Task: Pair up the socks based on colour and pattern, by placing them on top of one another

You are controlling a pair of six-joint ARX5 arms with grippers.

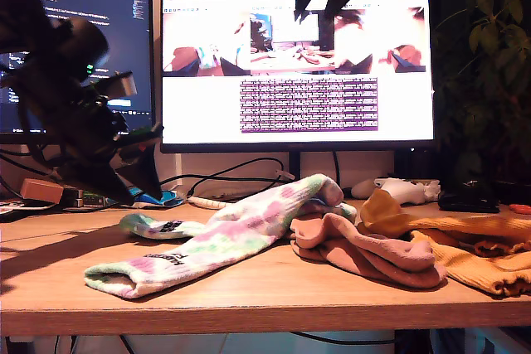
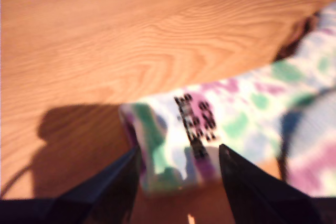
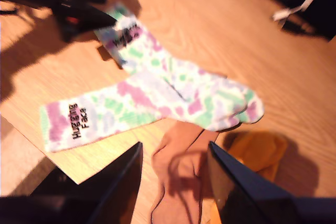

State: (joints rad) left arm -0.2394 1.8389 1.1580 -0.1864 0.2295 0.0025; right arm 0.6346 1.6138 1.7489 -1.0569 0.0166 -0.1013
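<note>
Two tie-dye socks lie on the wooden table, crossing at their toe ends. The nearer tie-dye sock (image 1: 207, 250) (image 3: 105, 114) shows black lettering at its cuff. Behind it lies the farther tie-dye sock (image 1: 158, 225) (image 3: 131, 43). My first gripper (image 1: 149, 176) (image 2: 178, 150) is open just above that sock's lettered cuff (image 2: 194, 124), at the exterior view's left. Pink-brown socks (image 1: 365, 250) (image 3: 181, 182) are bunched in the middle. Mustard-yellow socks (image 1: 473, 254) (image 3: 257, 153) lie at the exterior view's right. My second gripper (image 1: 319, 2) (image 3: 174, 148) hangs open high above the pink-brown socks, holding nothing.
Two lit monitors (image 1: 299, 72) stand along the back of the table. Cables (image 1: 224, 180) and a white object (image 1: 402, 191) lie under them. A plant (image 1: 489, 47) fills the exterior view's right. The table's front edge (image 1: 265, 308) runs close to the socks.
</note>
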